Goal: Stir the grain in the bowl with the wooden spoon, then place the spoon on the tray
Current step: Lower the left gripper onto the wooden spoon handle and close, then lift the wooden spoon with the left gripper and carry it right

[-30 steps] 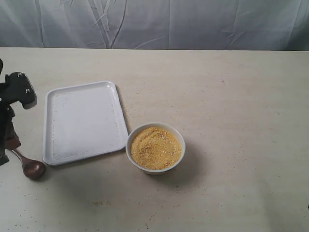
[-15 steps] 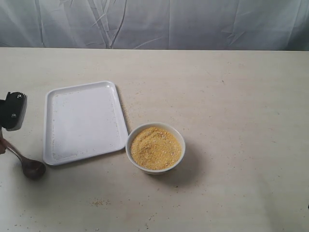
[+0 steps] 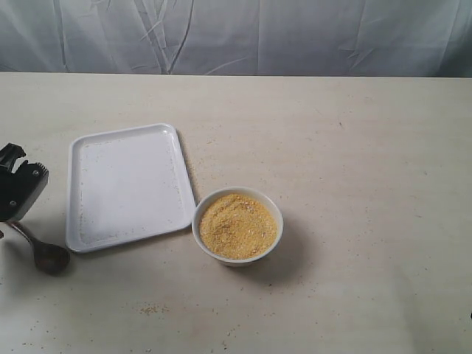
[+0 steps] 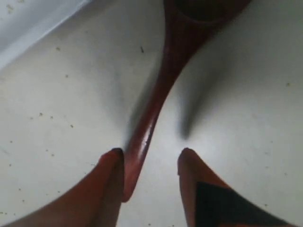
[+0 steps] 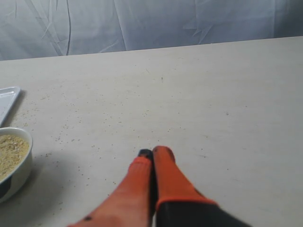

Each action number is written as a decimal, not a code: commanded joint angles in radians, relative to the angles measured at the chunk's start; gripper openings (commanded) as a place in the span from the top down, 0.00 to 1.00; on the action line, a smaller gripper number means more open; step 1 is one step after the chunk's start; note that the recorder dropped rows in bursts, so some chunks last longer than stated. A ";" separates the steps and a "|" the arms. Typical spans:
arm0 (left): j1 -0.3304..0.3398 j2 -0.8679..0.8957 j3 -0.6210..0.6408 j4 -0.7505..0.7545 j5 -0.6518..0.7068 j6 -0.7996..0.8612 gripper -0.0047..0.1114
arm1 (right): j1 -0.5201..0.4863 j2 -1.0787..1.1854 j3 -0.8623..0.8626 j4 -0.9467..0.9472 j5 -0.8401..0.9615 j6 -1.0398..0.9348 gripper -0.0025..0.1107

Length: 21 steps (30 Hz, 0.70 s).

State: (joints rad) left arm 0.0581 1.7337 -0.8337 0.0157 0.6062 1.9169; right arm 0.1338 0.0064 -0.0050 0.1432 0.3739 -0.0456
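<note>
The wooden spoon (image 3: 49, 256) lies on the table left of the tray (image 3: 125, 131), its small oval bowl toward the front. My left gripper (image 4: 151, 152) is open and low over the table. The spoon's handle (image 4: 165, 80) runs between its fingers, with the handle end against one fingertip (image 4: 113, 158) and a gap to the other. In the exterior view only the left gripper's black body (image 3: 18, 190) shows at the left edge. The white bowl (image 3: 237, 259) holds yellow grain (image 3: 237, 225). My right gripper (image 5: 152, 152) is shut on nothing above bare table.
The tray's corner (image 5: 7, 97) and the bowl (image 5: 19, 172) with grain (image 5: 9, 146) show at the edge of the right wrist view. Spilled grain specks dot the table around the bowl and tray. A wrinkled grey cloth hangs behind the table.
The left arm's body has slid down and toward the left edge of the exterior view, over the spoon's handle. The spoon, bowl and tray have stayed where they were.
</note>
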 commanded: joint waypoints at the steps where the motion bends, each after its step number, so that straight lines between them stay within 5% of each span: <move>1: 0.002 0.020 -0.004 0.000 -0.038 0.005 0.62 | -0.004 -0.006 0.005 0.000 -0.011 -0.004 0.98; 9: 0.000 0.065 -0.004 0.000 -0.040 0.005 0.63 | -0.004 -0.006 0.005 0.000 -0.011 -0.004 0.98; 16: 0.000 0.048 -0.004 -0.002 -0.001 0.005 0.96 | -0.004 -0.006 0.005 0.002 -0.013 -0.004 0.98; 21: -0.020 -0.025 -0.004 -0.016 0.009 0.005 0.96 | -0.004 -0.006 0.005 0.002 -0.013 -0.004 0.98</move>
State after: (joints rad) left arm 0.0561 1.7586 -0.8342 0.0233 0.5955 1.9255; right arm 0.1338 0.0064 -0.0050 0.1432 0.3739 -0.0456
